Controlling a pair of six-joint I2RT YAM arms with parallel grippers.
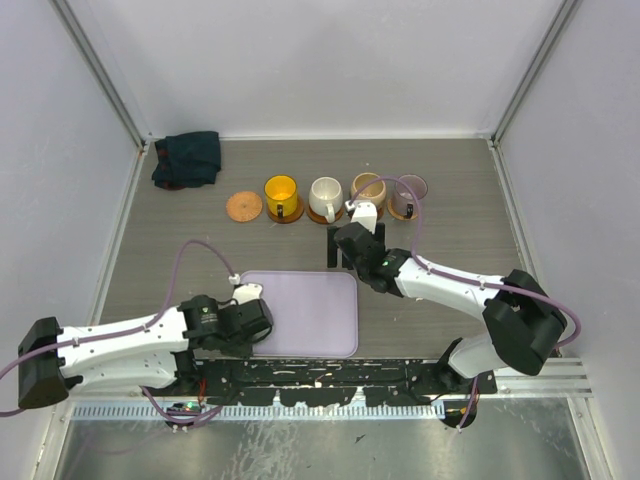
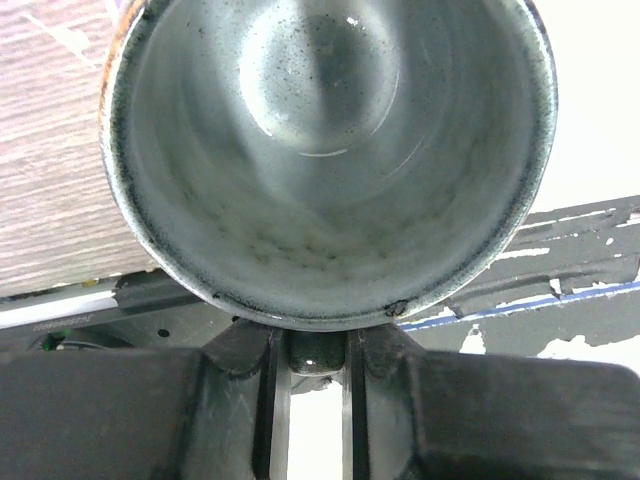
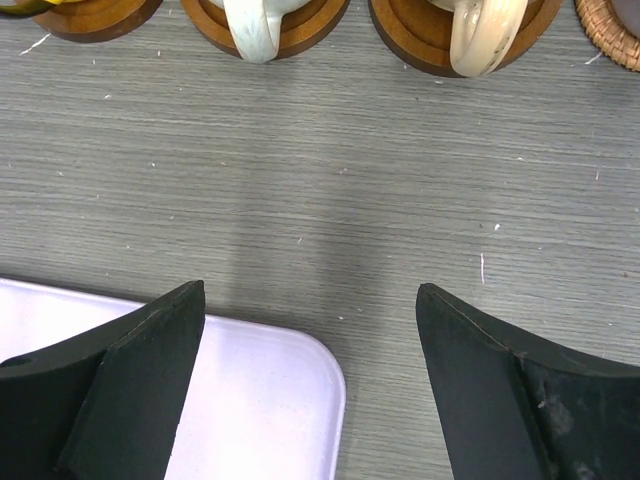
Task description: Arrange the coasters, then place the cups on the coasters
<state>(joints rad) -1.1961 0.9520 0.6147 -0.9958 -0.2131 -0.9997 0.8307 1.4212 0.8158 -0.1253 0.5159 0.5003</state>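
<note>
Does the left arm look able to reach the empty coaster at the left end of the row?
Probably yes. The bare coaster lies beyond the left arm, whose jaws hold the grey-green cup; only open table lies between, and the right arm is off to the right.

grey-green cup (image 2: 320, 150): held by handle | four cups (image 1: 325, 197): on coasters (image 1: 287, 216) | fifth coaster (image 1: 243, 206): bare, leftmost

The table (image 1: 450, 200) has a flat grey top with thin wood lines. A big light purple plastic tray with round corners (image 1: 310, 310) lies flat near the front edge. A crumpled dark blue-green cloth (image 1: 187, 158) sits in the far left corner. A flat round orange-brown coaster (image 1: 243, 206) lies near the back. Four more brown round coasters (image 3: 320, 20) lie in a row to its right
</note>
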